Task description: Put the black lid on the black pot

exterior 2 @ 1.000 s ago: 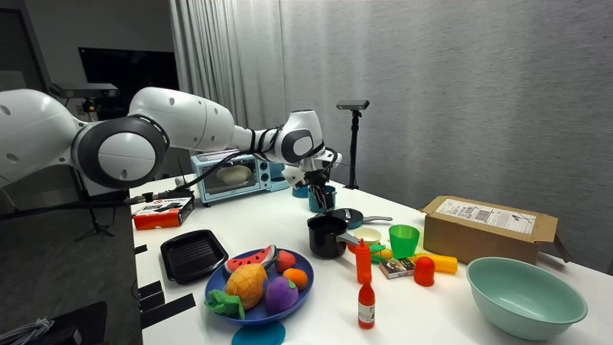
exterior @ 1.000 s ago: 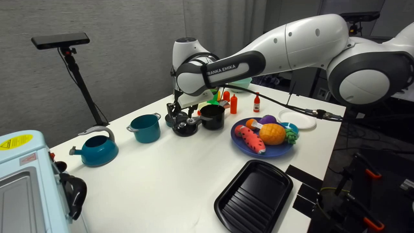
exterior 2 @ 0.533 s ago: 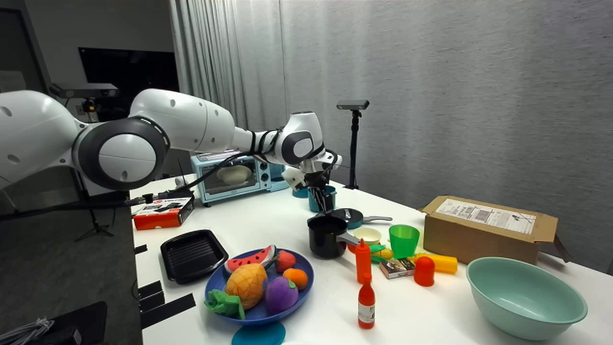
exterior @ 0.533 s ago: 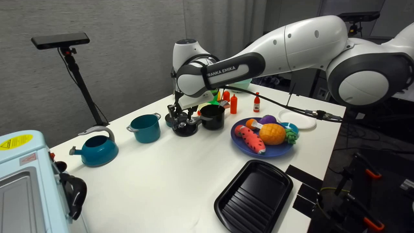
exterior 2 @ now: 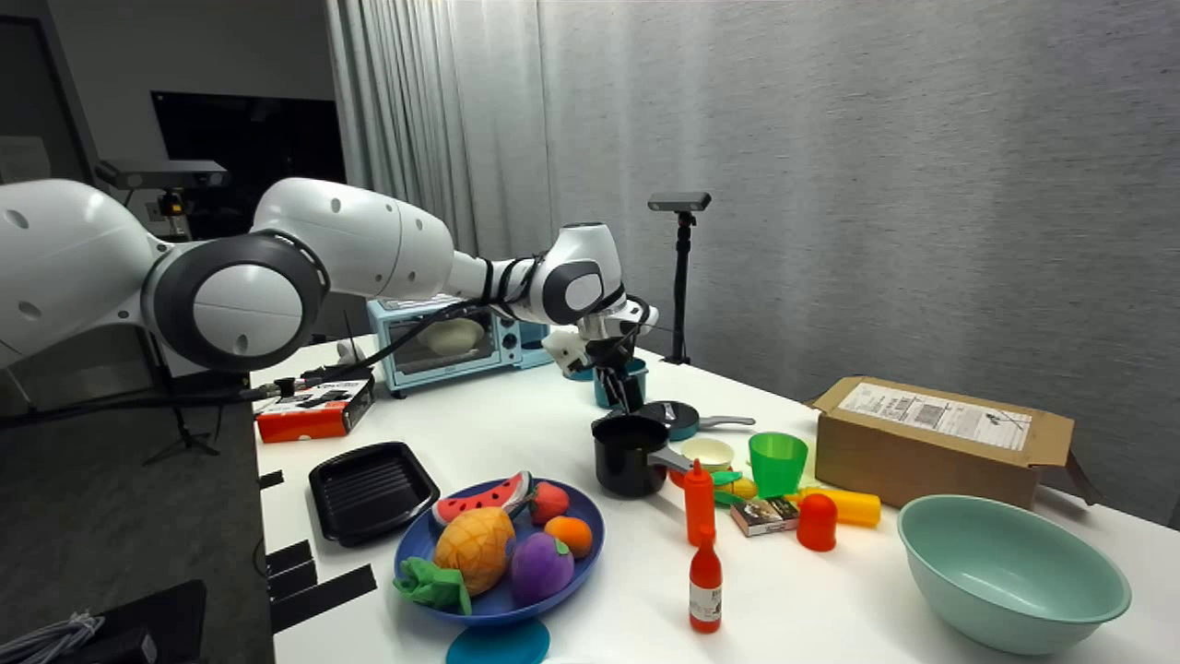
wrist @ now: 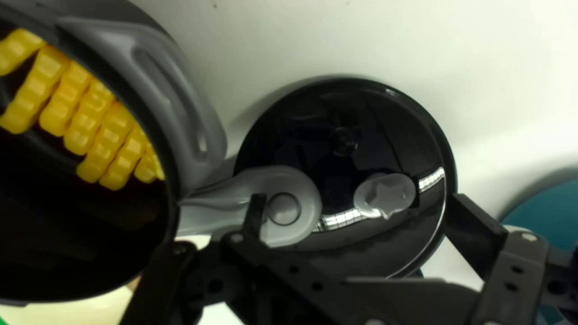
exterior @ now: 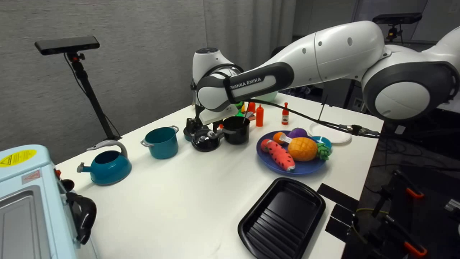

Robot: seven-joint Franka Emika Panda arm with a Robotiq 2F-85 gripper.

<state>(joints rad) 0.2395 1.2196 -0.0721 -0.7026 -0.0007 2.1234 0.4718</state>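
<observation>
The black lid (wrist: 343,122) is glossy and round with a grey knob. It lies flat on the table beside the black pot, and in an exterior view it also shows (exterior: 205,144). The black pot (wrist: 169,198) stands close to it with yellow pieces inside. The pot shows in both exterior views (exterior: 240,135) (exterior 2: 627,466). A grey rounded handle piece (wrist: 289,210) reaches from the pot's side over the lid's edge. My gripper (wrist: 359,203) is open and low over the lid. Its fingers are apart on both sides of the knob, one in front of the handle piece.
A teal pot (exterior: 163,144) and teal kettle (exterior: 110,167) stand to one side. A dark round pan (exterior 2: 680,417) with a grey handle lies behind the black pot. A blue plate of toy fruit (exterior 2: 590,576), a ketchup bottle (exterior 2: 699,507) and a black tray (exterior: 284,216) are also on the table.
The arm and my gripper have moved down, closer to the lid. The gripper stays open. The lid and the pot have not visibly moved.
</observation>
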